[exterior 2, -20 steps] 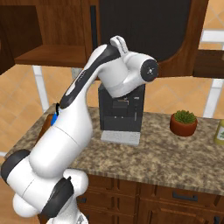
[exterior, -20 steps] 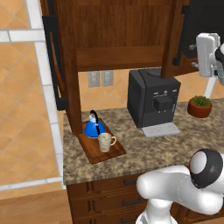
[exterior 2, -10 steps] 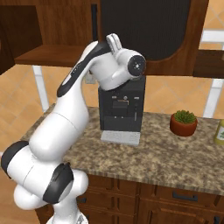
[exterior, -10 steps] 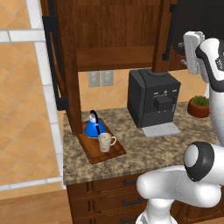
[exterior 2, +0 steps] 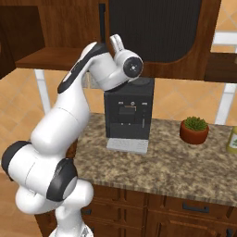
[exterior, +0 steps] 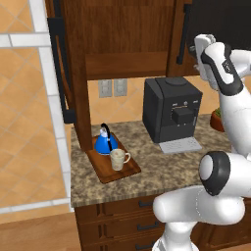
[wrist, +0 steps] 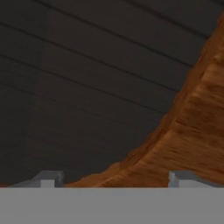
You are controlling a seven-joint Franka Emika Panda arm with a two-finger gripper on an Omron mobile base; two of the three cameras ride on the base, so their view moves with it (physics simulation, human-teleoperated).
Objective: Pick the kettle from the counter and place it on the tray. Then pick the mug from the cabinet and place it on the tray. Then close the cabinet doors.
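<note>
Far left, the left cabinet door (exterior: pixel 66 63) stands swung wide open, edge-on beside the tiled wall, its black bar handle facing out. Just right of it, on the counter (exterior: pixel 162 166), the tray (exterior: pixel 113 166) already carries both the blue kettle (exterior: pixel 104 142) and the cream mug (exterior: pixel 117 159), the mug just in front of the kettle. So the two placing steps look done, and what is left is shutting the left door.

Further right, past the black coffee machine (exterior: pixel 171 115), my arm has swung in from the right edge over the last second and risen toward the right cabinet door (exterior: pixel 184 37). My gripper (wrist: pixel 113 177) now faces its dark arched glass and wood frame at close range. My jaws are spread wide and hold nothing.

I judge that I have just pushed this right door closed; the left door will need a separate reach.
</note>
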